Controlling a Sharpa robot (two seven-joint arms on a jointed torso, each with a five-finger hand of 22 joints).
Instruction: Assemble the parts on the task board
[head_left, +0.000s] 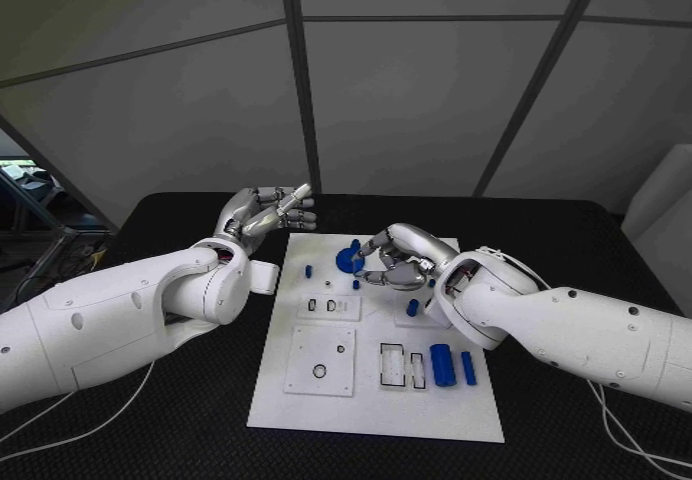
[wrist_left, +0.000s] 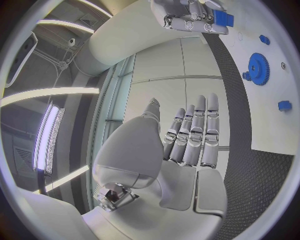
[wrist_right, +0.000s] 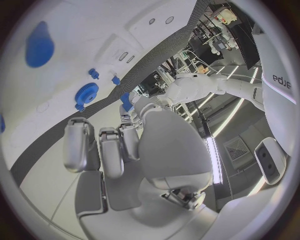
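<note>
Board, head view: white board (head_left: 378, 400) lay in the middle of the black tabletop (head_left: 577, 230), long side running away from the robot.
Gear, head view: blue gear (head_left: 349, 259) sat on the board's far part, just beside the right robot hand.
Cylinders, head view: two blue cylinders (head_left: 443, 364) lay side by side on the board's near right part, next to narrow slots.
Small parts, head view: a small blue peg (head_left: 307, 270) stood near the board's left edge; another blue piece (head_left: 413, 309) lay close under the right arm.
Right robot hand, head view: right robot hand (head_left: 397, 258) hung over the board's far part, fingers curled in; what they pinched could not be told here.
Left robot hand, head view: left robot hand (head_left: 265, 212) was raised off the board's far left corner, fingers straight and held together, nothing in it.
Left wrist view: left robot hand (wrist_left: 187, 145) showed flat, fingers side by side, empty. Beyond it the gear (wrist_left: 257, 67) lay on the board (wrist_left: 262, 130), and the right robot hand (wrist_left: 190, 20) pinched a small blue block (wrist_left: 223, 18) at its fingertips.
Right wrist view: right robot hand (wrist_right: 119, 150) had its fingers bent, a blue block (wrist_right: 127, 101) at the fingertips. The gear (wrist_right: 86, 93) lay on the board (wrist_right: 75, 30) just beyond, and a blue cylinder (wrist_right: 39, 44) lay well apart from it.
</note>
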